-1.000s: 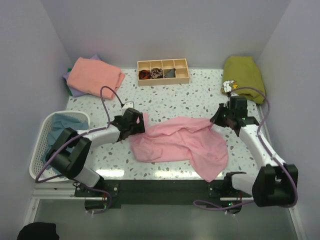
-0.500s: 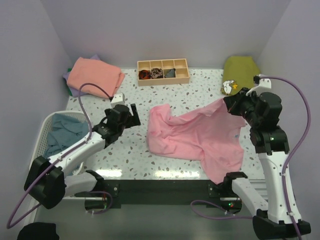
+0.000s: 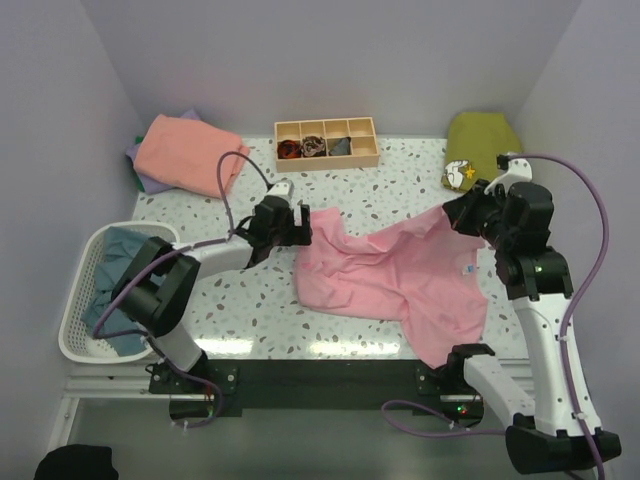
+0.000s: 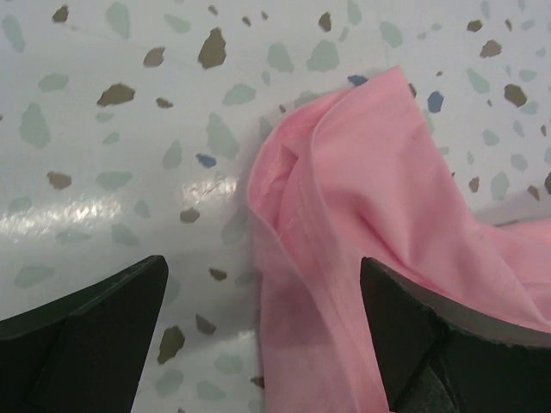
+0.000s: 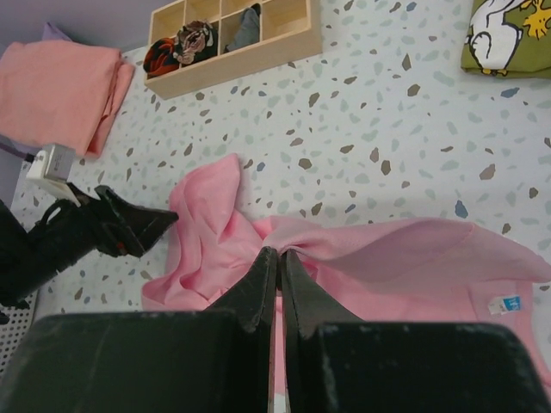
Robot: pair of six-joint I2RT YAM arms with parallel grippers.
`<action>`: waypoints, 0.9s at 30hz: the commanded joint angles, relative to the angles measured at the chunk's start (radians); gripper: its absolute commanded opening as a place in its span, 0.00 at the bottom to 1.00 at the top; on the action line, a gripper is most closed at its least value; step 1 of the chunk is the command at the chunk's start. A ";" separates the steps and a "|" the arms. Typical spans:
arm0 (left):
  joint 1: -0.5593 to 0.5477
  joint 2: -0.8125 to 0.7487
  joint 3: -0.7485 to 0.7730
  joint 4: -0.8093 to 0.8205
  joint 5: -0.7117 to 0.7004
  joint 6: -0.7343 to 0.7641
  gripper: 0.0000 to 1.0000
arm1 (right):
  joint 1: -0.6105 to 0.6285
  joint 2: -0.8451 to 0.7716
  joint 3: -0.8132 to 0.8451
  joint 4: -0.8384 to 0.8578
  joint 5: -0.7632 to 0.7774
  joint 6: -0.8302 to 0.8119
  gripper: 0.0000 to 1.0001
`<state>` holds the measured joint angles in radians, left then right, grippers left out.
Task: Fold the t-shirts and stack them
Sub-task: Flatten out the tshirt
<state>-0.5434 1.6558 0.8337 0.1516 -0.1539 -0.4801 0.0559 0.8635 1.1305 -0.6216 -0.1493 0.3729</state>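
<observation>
A pink t-shirt (image 3: 400, 278) lies crumpled across the middle of the table. My right gripper (image 3: 452, 212) is shut on a fold of its right upper edge and holds that part raised; the pinch shows in the right wrist view (image 5: 278, 254), with the shirt (image 5: 413, 258) spreading from it. My left gripper (image 3: 302, 228) is open, low over the shirt's upper left corner. In the left wrist view the gripper (image 4: 263, 288) straddles the shirt's edge (image 4: 370, 189), touching nothing. A folded salmon-coral t-shirt (image 3: 190, 150) lies on a lavender one (image 3: 143, 180) at the back left.
A white basket (image 3: 75, 300) at the left edge holds a teal-blue shirt (image 3: 125, 250). A wooden compartment tray (image 3: 327, 142) with small dark items stands at the back centre. An olive green garment (image 3: 487, 148) with a cartoon print lies at the back right.
My left gripper has swung right and forward to the shirt's upper left corner, still open. My right gripper still holds the shirt raised and has moved well up; the held cloth rose with it.
</observation>
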 commanded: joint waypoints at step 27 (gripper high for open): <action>0.005 0.366 0.355 0.062 0.083 0.175 0.96 | -0.005 0.031 -0.029 0.029 -0.007 -0.026 0.00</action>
<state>-0.5434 2.0014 1.1511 0.2173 -0.0639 -0.3466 0.0559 0.8917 1.1046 -0.6209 -0.1493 0.3614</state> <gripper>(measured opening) 0.973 0.018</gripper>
